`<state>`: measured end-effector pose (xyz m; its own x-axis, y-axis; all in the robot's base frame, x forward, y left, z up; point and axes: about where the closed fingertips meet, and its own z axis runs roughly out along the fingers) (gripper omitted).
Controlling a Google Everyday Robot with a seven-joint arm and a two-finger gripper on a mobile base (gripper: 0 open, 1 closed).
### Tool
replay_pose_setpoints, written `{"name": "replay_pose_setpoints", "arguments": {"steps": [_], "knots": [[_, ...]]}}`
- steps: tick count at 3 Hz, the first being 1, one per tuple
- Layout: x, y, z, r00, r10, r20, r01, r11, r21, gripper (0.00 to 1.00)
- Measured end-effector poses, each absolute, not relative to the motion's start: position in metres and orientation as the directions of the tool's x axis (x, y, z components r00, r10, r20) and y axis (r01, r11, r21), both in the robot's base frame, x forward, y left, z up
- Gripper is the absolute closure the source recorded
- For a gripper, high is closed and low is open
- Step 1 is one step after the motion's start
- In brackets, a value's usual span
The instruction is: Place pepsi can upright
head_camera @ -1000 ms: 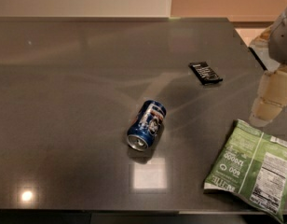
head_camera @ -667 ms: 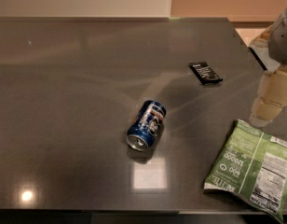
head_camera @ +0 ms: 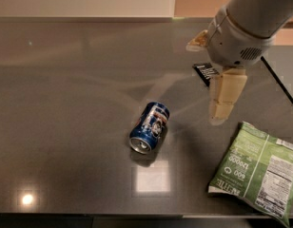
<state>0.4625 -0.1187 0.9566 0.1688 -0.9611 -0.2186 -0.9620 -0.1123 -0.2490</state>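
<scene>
The gripper [head_camera: 222, 94] hovers over the right side of the table [head_camera: 65, 103], empty and fully open. A green bag [head_camera: 253, 172] lies at the front right corner. The can [head_camera: 149, 127] lies on its side mid-table, so it probably needs grasping first. A black wrapper [head_camera: 202, 72] sits beyond.

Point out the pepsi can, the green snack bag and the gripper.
pepsi can [head_camera: 149, 127], camera view, blue side wall, lying down.
green snack bag [head_camera: 253, 167], camera view, middle of its face.
gripper [head_camera: 222, 96], camera view, cream lower part above the table [head_camera: 65, 127], right of the can.
</scene>
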Motion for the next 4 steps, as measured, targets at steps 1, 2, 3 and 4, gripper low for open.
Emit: {"name": "replay_pose_setpoints", "arguments": {"steps": [1,2,3,4], "knots": [[0.463,-0.075,0.943,0.361,-0.906,-0.222,-0.918,-0.305,-0.252,0.0],[0.458,-0.044,0.928,0.546,-0.817,-0.186,-0.83,-0.498,-0.251,0.0],[0.452,-0.027,0.913,0.693,-0.707,-0.14,-0.717,-0.656,-0.236,0.0],[0.447,-0.019,0.896,0.797,-0.597,-0.094,-0.602,-0.771,-0.209,0.0]]}}
